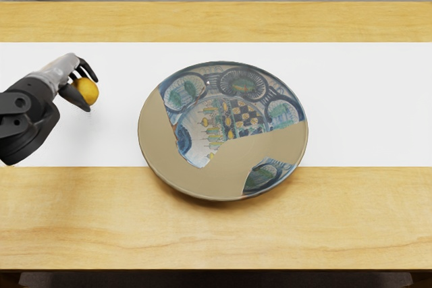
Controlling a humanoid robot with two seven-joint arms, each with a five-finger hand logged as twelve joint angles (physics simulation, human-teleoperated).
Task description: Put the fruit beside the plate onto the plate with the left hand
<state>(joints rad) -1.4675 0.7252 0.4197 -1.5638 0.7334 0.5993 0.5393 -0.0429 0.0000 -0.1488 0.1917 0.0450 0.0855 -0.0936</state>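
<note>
The fruit (87, 90), a small yellow-orange ball, is not yet on the plate; it is at the left of the scene, well apart from the plate's left rim, and my reading of progress rests on that gap. The wooden table (216, 227) fills the view; a white strip (364, 99) runs across its middle from the left edge to the right. The plate (154, 141) lies on that strip and overlaps the bare wood on the near side; it is wide and shallow, painted in blue and green with plain tan patches, and nothing lies in it. The left hand (65, 80) comes in from the left edge over the white strip; its dark fingers (87, 69) curl over the far side of the fruit and the thumb (75, 96) presses from the near side, so the fruit is pinched between them. Whether the fruit is lifted clear of the strip cannot be told. As I judge it, the grasp is made; the carry to the right and the release over the plate are left. The right arm does not show.
</note>
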